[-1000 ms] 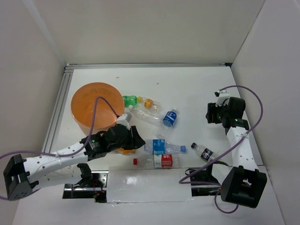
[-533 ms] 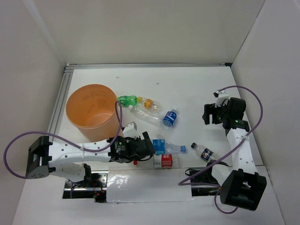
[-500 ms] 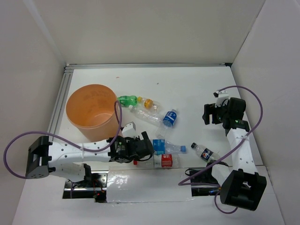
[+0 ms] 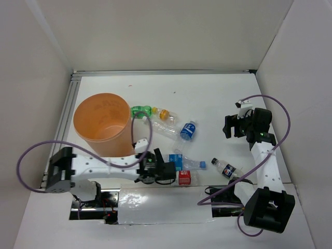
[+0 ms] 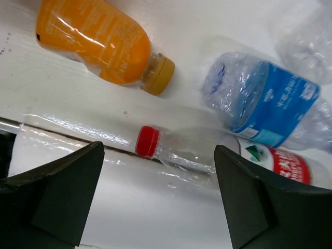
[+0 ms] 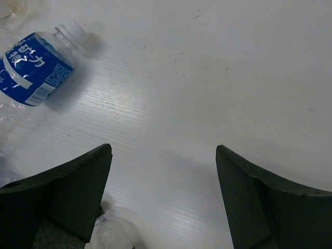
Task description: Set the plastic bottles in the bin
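The orange bin [image 4: 102, 123] stands upright at the left. Plastic bottles lie to its right: a green one [image 4: 140, 110], an orange-capped one [image 4: 165, 114], a clear one [image 4: 162, 129], two blue-labelled [image 4: 188, 130] [image 4: 179, 162], a red-labelled [image 4: 182, 178] and a dark-labelled one [image 4: 225, 168]. My left gripper [image 4: 165, 173] [image 5: 160, 150] hangs open over the red-capped neck [image 5: 147, 141] of the red-labelled bottle [image 5: 282, 166], holding nothing. An orange bottle [image 5: 96, 39] and a blue-labelled bottle [image 5: 270, 101] lie just beyond. My right gripper [image 4: 229, 127] [image 6: 163, 148] is open over bare table, a blue-labelled bottle [image 6: 32, 67] off to its left.
White walls close in the table on three sides. A metal rail [image 4: 65, 119] runs along the left edge behind the bin. A shiny silver strip [image 4: 166, 202] covers the near edge between the arm bases. Purple cables loop off both arms.
My left gripper has shifted slightly toward the near edge, over the red-capped bottle, and opened wide. The right gripper has opened too, barely moving.
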`<control>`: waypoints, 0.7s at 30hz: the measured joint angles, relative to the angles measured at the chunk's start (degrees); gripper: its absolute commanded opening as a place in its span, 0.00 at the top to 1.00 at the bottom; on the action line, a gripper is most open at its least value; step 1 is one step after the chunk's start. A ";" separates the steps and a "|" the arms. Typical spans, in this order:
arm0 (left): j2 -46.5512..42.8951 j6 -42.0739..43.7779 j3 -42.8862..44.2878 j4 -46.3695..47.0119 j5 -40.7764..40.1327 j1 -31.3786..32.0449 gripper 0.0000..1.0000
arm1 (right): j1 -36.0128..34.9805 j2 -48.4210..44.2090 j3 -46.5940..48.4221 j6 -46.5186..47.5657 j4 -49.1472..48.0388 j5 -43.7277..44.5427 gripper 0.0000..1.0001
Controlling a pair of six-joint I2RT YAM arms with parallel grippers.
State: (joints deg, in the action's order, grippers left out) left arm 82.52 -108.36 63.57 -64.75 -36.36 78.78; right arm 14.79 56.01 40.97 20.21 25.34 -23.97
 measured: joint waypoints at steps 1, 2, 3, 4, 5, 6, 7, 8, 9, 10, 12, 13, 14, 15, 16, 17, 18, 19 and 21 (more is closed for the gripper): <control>3.96 -0.79 2.82 -2.75 -0.74 1.11 0.00 | 0.00 0.00 0.00 0.11 0.00 -0.24 0.12; 7.34 -1.55 5.22 -4.28 -1.66 1.84 0.00 | 0.00 0.00 0.00 0.24 0.00 -0.39 0.12; 10.73 -1.97 7.61 -5.18 -2.89 2.47 0.00 | 0.00 0.00 0.00 0.28 0.02 -0.50 0.12; 11.39 -2.64 8.00 -5.20 -3.87 2.62 0.00 | 0.00 0.00 0.00 0.31 0.00 -0.59 0.12; 15.08 -2.97 9.64 -5.49 -4.48 3.30 0.00 | 0.00 0.00 0.00 0.42 0.00 -0.68 0.12; 16.26 -3.13 9.84 -5.97 -5.25 3.39 0.00 | 0.00 0.00 0.00 0.52 0.00 -0.72 0.12; 17.03 -3.26 9.84 -6.51 -5.84 3.39 0.00 | 0.00 0.00 0.00 0.63 0.00 -0.72 0.12; 17.49 -3.37 9.84 -7.23 -6.36 3.39 0.00 | 0.00 0.00 0.00 0.72 0.02 -0.72 0.12; 17.66 -3.43 9.81 -7.87 -7.06 3.39 0.00 | 0.00 0.00 0.00 0.81 0.02 -0.72 0.12; 17.66 -3.65 9.81 -8.39 -7.78 3.37 0.00 | 0.00 0.00 0.00 0.96 0.02 -0.74 0.12; 17.66 -4.22 9.81 -9.14 -9.14 3.13 0.00 | 0.00 0.09 0.00 1.31 0.02 -0.74 0.12; 17.66 -4.33 9.81 -9.35 -9.68 2.95 0.00 | 0.00 0.17 0.00 1.49 0.02 -0.79 0.11; 17.66 -4.39 9.79 -9.49 -10.10 2.80 0.00 | 0.00 0.33 0.00 1.64 0.02 -0.90 0.11; 17.64 -4.42 9.64 -9.55 -10.45 2.49 0.00 | 0.00 0.46 0.00 1.81 0.02 -0.96 0.11; 17.64 -4.42 9.22 -9.57 -10.51 2.05 0.00 | 0.00 0.68 0.00 2.01 0.02 -0.98 0.11; 17.64 -4.42 8.61 -9.60 -10.49 1.51 0.00 | 0.00 0.90 0.00 2.10 0.02 -1.01 0.11; 17.64 -4.44 7.58 -9.60 -10.40 0.83 0.00 | 0.00 1.07 0.00 2.21 0.02 -1.05 0.11; 17.64 -4.44 6.58 -9.68 -10.14 0.26 0.00 | 0.00 1.29 0.00 2.27 0.02 -1.18 0.11; 17.64 -4.44 4.72 -9.94 -9.75 -0.98 0.00 | 0.00 1.60 0.00 2.43 0.02 -1.42 0.11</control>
State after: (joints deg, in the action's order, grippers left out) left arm 100.16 -112.79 68.29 -74.70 -46.11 77.80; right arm 14.79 57.60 40.97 22.63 25.36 -25.39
